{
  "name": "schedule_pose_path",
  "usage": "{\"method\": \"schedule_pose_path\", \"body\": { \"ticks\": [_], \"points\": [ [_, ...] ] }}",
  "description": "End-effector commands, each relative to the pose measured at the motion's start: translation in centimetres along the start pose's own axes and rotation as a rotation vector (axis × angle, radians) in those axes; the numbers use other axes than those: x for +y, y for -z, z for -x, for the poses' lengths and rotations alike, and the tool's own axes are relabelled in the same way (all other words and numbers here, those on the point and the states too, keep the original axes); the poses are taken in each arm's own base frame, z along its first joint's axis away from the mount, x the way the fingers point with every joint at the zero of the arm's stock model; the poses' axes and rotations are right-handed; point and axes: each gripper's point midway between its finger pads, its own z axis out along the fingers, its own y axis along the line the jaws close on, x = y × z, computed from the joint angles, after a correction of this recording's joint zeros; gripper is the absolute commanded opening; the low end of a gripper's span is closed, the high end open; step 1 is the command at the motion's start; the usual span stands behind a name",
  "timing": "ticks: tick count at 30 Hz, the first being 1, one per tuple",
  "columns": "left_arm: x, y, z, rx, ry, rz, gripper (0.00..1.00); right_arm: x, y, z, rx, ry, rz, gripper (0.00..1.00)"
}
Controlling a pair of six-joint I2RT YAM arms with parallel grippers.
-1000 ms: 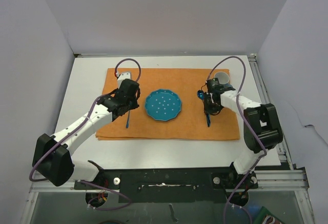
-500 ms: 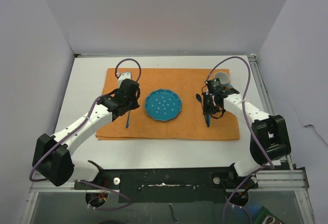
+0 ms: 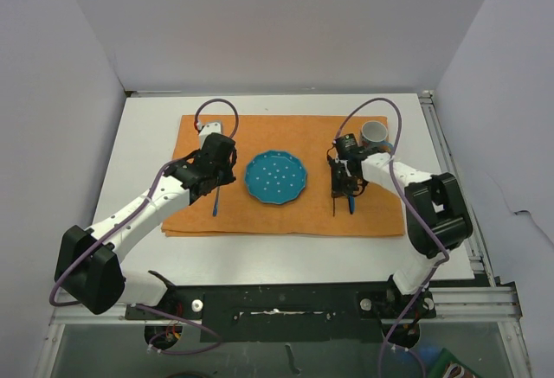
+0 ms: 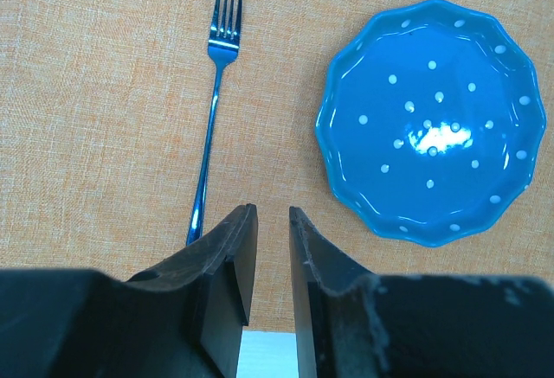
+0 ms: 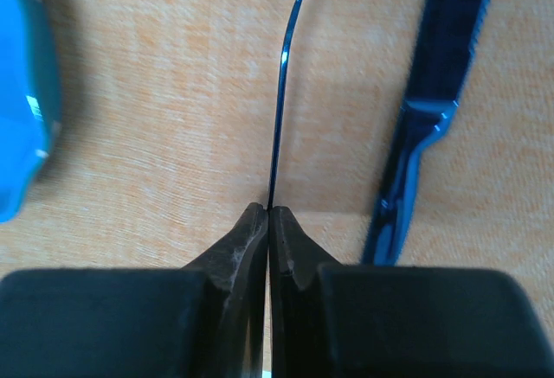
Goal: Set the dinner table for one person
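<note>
Right gripper [image 5: 268,212] pinched tight on thin blue utensil handle [image 5: 283,84], knife [image 5: 437,75] beside. Left gripper [image 4: 272,215] narrowly parted, empty, fork [image 4: 213,127] beside.

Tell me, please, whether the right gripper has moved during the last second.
Yes. The right gripper has shifted slightly left, closer to the blue plate and away from the cup.

Straight ahead of left gripper [image 4: 270,214], bare cloth [image 4: 104,92] lane between fork [image 4: 209,144] on its left and plate [image 4: 433,118] on its right. Around right gripper [image 5: 268,212], tight: knife [image 5: 441,58] close on right, plate rim farther left, thin handle [image 5: 281,92] running ahead from pinched tips.
</note>
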Motion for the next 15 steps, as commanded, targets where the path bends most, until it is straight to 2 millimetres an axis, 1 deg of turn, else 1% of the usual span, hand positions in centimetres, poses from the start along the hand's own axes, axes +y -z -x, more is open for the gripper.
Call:
{"method": "schedule_pose_path", "body": {
  "ticks": [1,6,15],
  "points": [
    [-0.9,0.3,1.0,-0.034,0.023,-0.038,0.22,3.3,0.3,3.6,-0.102,0.023,0.074,0.0],
    [-0.8,-0.1,0.5,-0.025,0.018,-0.034,0.22,3.9,-0.3,4.1,-0.098,0.027,0.073,0.0],
    [-0.7,-0.3,0.2,-0.019,0.012,-0.03,0.22,4.3,-1.3,3.6,-0.069,0.038,0.073,0.0]
  ]
}}
